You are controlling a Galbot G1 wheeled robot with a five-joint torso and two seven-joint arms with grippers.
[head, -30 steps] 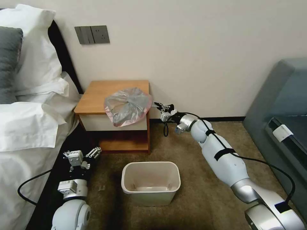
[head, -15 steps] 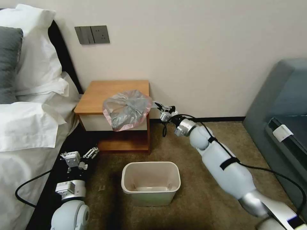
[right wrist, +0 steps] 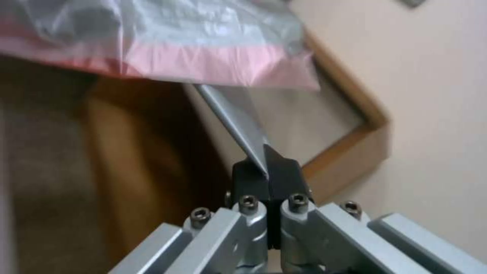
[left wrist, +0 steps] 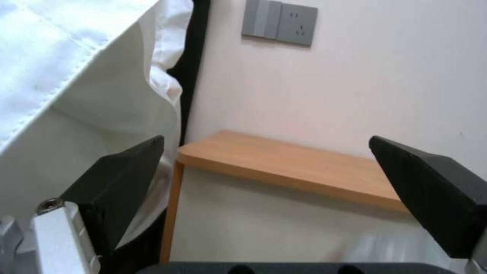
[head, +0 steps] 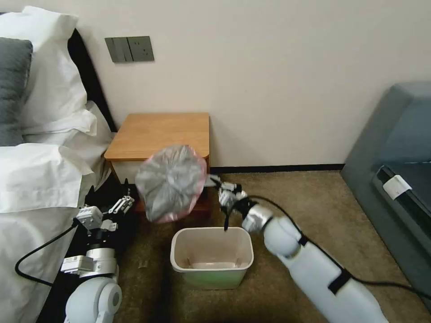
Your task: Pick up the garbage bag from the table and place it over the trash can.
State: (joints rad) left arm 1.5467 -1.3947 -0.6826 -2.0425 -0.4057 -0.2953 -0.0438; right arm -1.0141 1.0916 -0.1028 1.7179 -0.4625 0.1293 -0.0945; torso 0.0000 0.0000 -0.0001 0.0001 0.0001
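A hotel bedroom corner with brown carpet and a cream wall holds the low wooden table (head: 158,134) beside the bed (head: 40,179); its orange-brown top now lies bare, where half a second ago the garbage bag (head: 169,181) still draped over its front edge; the bag has come off and hangs in the air in front of the drawer, above and slightly to the robot's left of the trash can (head: 212,256) on the floor. The right end effector (head: 214,181) has swung down and toward the bin with it; its fingers are pinched together on a thin strip of the bag's plastic, as the right wrist view shows (right wrist: 267,167). So the pick-up looks done and the carry is under way; draping remains. The bag hangs as a crumpled disc, its long axis roughly vertical, its pinkish-red edge apparently running round the rim, though motion smears it. The left end effector (head: 123,204) waits near the bed, fingers spread wide and empty.
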